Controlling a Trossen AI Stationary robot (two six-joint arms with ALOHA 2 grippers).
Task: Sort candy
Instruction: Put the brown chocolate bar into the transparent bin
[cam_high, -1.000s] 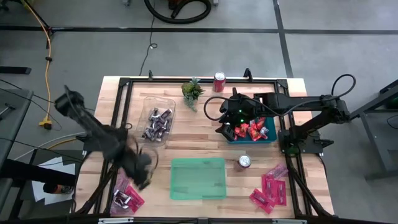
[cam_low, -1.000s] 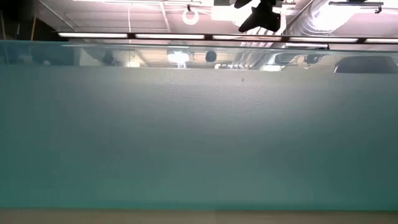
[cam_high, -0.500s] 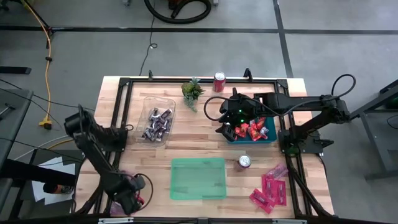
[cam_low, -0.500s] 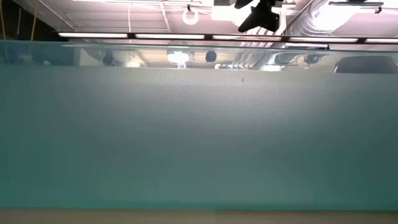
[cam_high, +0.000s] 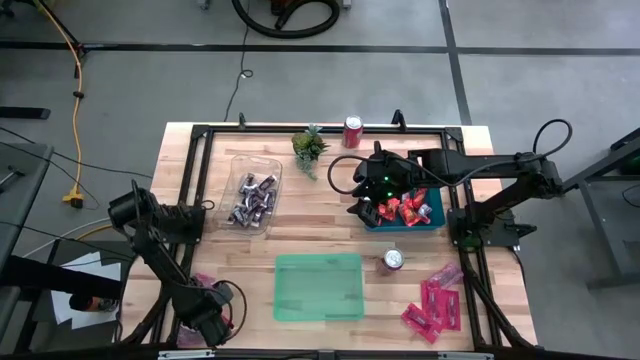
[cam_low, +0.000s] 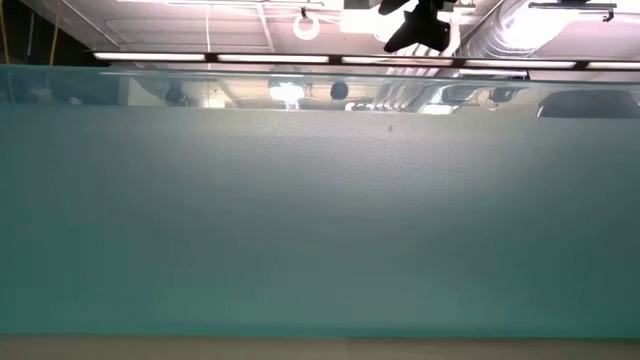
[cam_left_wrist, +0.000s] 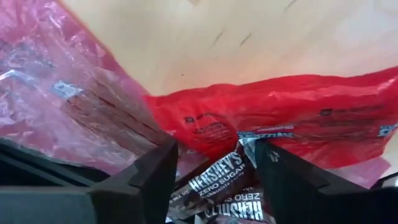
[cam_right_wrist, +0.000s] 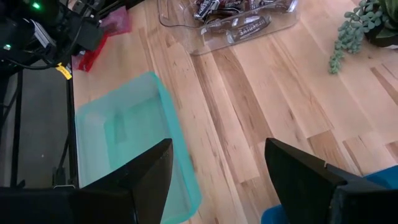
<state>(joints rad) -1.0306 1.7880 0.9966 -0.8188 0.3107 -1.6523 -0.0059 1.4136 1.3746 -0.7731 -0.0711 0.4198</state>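
My left gripper is low over a candy pile at the table's near-left corner. It is open, with one finger on each side of a dark brown-and-silver bar. The bar lies on pink-red packets and a red packet. My right gripper hangs open over the left edge of the blue tray, which holds red-orange packets. Brown bars fill a clear bin. More pink-red packets lie near the right corner. My left gripper comes at the pile from above, its fingers down among the wrappers on either side of the brown bar. Whether they touch the bar or the packets I cannot tell.
A green tray sits at the near middle, and its wall fills the low view. One soda can stands right of it, another at the far edge beside a small plant. Bare wood lies between the bin and the blue tray.
My left gripper has swung from beside the green tray's left side toward the table's near edge and dropped onto the candy pile in the near-left corner. In the last half second it has barely moved. My right arm has kept still.
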